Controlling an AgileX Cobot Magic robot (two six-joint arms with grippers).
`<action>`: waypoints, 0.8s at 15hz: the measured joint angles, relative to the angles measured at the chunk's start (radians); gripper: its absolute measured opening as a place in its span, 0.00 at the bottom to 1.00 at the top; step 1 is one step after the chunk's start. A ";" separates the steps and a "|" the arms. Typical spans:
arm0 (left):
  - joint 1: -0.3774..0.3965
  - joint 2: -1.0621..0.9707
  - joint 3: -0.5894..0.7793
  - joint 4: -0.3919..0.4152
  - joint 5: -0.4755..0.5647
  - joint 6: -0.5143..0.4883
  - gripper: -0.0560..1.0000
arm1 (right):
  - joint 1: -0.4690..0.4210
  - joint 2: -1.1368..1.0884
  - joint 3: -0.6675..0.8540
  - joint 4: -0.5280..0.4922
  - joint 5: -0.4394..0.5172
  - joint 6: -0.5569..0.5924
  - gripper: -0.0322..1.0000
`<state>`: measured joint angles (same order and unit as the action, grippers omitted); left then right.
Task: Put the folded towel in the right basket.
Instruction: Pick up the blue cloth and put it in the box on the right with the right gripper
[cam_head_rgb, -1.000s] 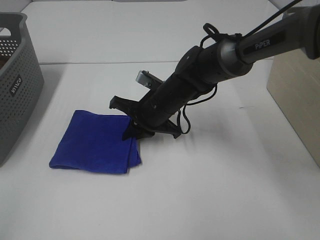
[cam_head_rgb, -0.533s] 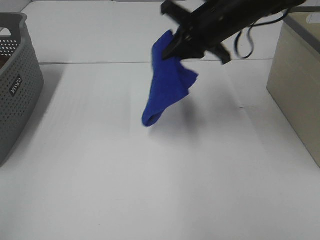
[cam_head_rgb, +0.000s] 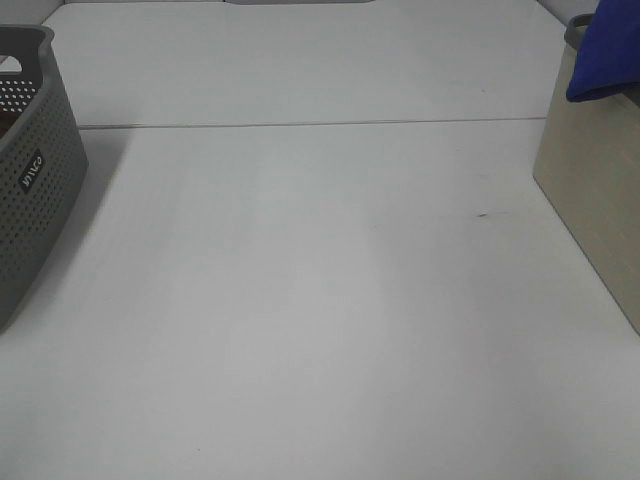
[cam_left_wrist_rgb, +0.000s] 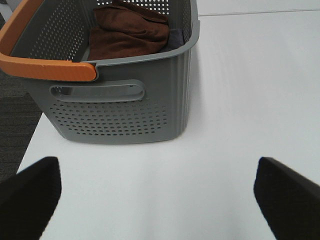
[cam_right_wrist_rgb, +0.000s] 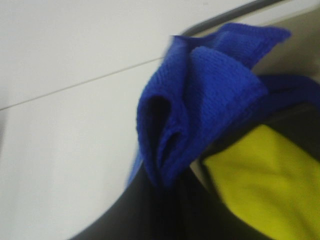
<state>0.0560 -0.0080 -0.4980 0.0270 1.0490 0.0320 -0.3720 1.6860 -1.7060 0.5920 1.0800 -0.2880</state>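
The folded blue towel (cam_head_rgb: 607, 55) hangs at the top right of the exterior view, over the rim of the beige right basket (cam_head_rgb: 590, 190). The arm that holds it is out of that view. In the right wrist view my right gripper (cam_right_wrist_rgb: 167, 192) is shut on the bunched blue towel (cam_right_wrist_rgb: 200, 100), just above the basket's dark rim (cam_right_wrist_rgb: 225, 17). My left gripper (cam_left_wrist_rgb: 160, 200) is open and empty, its dark fingertips (cam_left_wrist_rgb: 30, 190) wide apart above the table near the grey basket (cam_left_wrist_rgb: 125, 100).
The grey perforated basket (cam_head_rgb: 35, 170) with an orange handle (cam_left_wrist_rgb: 45, 65) stands at the left edge and holds a brown towel (cam_left_wrist_rgb: 130, 30). Something yellow (cam_right_wrist_rgb: 260, 185) lies inside the right basket under the blue towel.
My right gripper lifted the blue towel off the table and carried it up and right to the right basket. The arm has left the exterior view.
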 joint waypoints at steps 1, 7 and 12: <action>0.000 0.000 0.000 0.000 0.000 0.000 0.97 | -0.036 0.000 -0.004 -0.071 0.005 0.000 0.10; 0.000 0.000 0.000 0.001 0.000 0.000 0.97 | -0.065 0.061 -0.004 -0.262 -0.016 0.000 0.10; 0.000 0.000 0.000 0.001 0.000 0.000 0.97 | -0.065 0.106 -0.004 -0.325 -0.013 0.077 0.78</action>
<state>0.0560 -0.0080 -0.4980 0.0280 1.0490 0.0320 -0.4370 1.7920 -1.7100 0.2670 1.0670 -0.2110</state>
